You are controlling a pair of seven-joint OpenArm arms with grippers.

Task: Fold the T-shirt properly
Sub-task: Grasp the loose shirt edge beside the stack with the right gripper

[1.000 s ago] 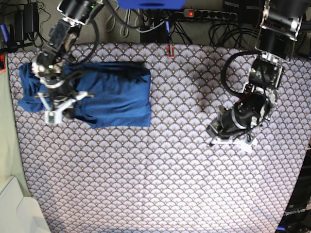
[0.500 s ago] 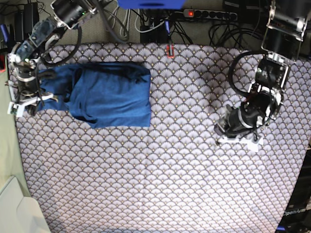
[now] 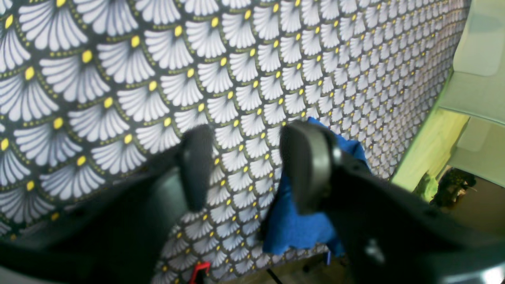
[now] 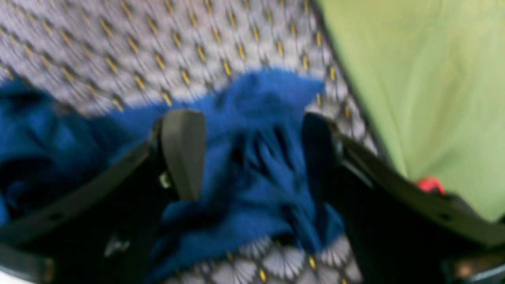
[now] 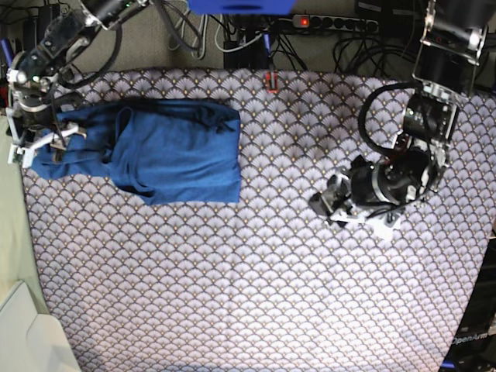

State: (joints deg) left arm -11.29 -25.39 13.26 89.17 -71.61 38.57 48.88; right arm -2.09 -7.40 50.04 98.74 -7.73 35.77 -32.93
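Royal-blue thin knit T-shirt [image 5: 174,151], folded to a rough rectangle w/ one sleeve stretched out flat, lies on the far corner of the fan-patterned grey-white tablecloth [image 5: 248,294] on the right arm's side. Right gripper [image 4: 252,154] sits over the rumpled sleeve end, jaws wide apart, cloth between them but not pinched. Left gripper [image 3: 246,167] hangs well apart over bare cloth, jaws parted, nothing in them.
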